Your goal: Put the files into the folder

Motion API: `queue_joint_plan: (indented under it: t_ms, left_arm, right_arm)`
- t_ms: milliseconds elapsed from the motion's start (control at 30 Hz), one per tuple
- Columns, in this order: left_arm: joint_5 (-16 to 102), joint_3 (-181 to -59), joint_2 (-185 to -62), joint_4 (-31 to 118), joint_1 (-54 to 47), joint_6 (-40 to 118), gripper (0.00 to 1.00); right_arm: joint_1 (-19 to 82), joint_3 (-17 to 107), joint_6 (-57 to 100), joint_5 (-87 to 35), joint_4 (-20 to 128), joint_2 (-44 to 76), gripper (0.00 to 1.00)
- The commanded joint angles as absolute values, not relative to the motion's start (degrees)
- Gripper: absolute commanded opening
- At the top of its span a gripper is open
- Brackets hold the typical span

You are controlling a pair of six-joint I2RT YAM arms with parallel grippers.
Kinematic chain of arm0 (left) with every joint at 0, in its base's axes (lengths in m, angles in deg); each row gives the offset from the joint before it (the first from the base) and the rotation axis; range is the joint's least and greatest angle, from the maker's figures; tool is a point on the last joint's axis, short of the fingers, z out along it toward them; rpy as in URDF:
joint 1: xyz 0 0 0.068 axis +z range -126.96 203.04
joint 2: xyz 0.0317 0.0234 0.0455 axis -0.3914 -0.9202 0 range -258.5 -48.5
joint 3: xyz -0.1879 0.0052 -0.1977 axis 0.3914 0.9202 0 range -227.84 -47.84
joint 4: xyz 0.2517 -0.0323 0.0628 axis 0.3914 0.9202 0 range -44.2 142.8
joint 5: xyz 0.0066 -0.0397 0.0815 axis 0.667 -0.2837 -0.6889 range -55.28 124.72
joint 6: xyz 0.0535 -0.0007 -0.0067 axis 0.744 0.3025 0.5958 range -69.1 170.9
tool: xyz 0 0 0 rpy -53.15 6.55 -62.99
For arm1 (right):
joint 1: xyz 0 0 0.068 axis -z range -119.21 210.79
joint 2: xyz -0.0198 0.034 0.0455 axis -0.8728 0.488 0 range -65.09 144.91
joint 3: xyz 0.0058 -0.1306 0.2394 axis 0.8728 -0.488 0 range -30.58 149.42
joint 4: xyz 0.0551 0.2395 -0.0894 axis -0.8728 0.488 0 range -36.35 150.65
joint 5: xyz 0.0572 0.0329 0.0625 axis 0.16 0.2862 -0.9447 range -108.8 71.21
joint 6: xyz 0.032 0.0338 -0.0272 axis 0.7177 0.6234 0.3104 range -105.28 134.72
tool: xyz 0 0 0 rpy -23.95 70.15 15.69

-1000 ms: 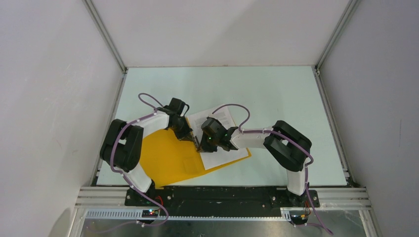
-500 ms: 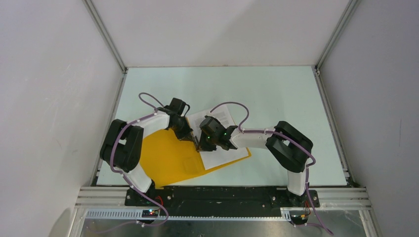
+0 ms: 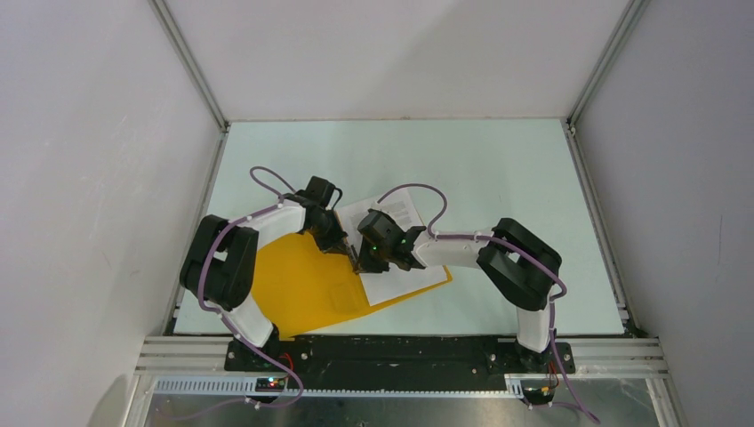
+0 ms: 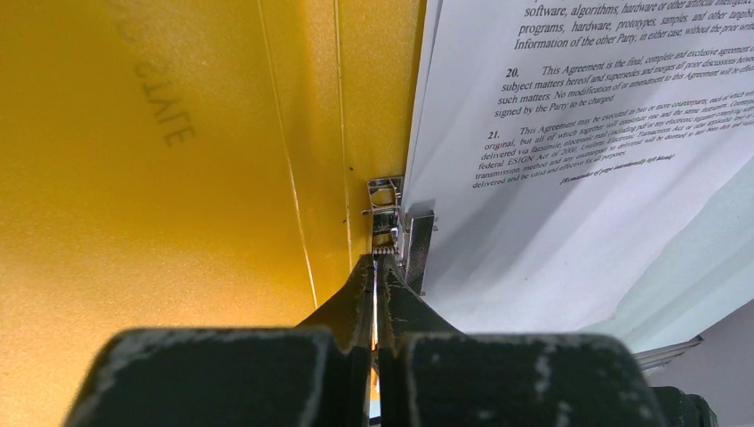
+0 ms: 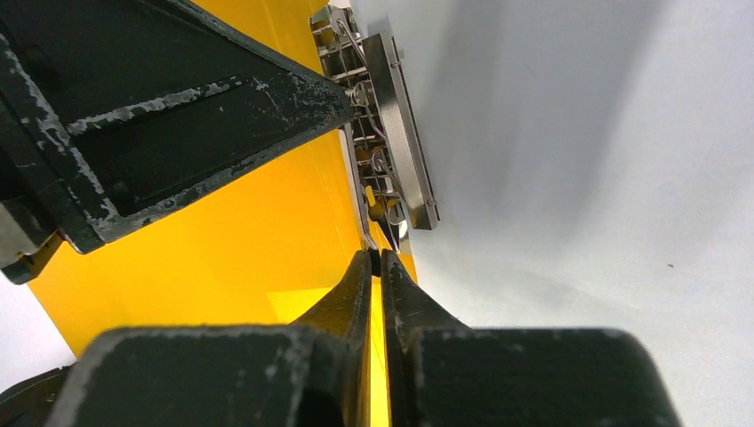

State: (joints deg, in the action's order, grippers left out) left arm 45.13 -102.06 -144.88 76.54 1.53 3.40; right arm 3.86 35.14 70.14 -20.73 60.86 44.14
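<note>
Hardly any change over the past second: both grippers practically still. Both clenched tight, tips right at the metal clip (image 4: 397,222) of the open folder (image 4: 178,205); unclear whether pinching any part of it. Probably mid-work on the clip, with the files (image 4: 578,178) resting on the right inner cover, edge just beside it, seemingly not yet clamped.

Orange-yellow folder (image 3: 302,285), white files (image 4: 569,205) with black text, pale green table (image 3: 498,178)
</note>
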Motion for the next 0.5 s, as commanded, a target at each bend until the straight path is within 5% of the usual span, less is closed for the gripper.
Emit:
queue_joint_plan:
  t_ms: [0,467]
  left_arm:
    - [34.14,-98.28,-150.18,80.84,1.25,6.9,0.0]
    - [33.98,-95.55,-150.5,80.21,1.23,3.69,0.0]
  right_arm:
    - [4.1,32.63,67.55,-13.76,73.67,48.54,0.0]
    - [5.41,28.63,67.06,-14.04,71.61,47.12,0.0]
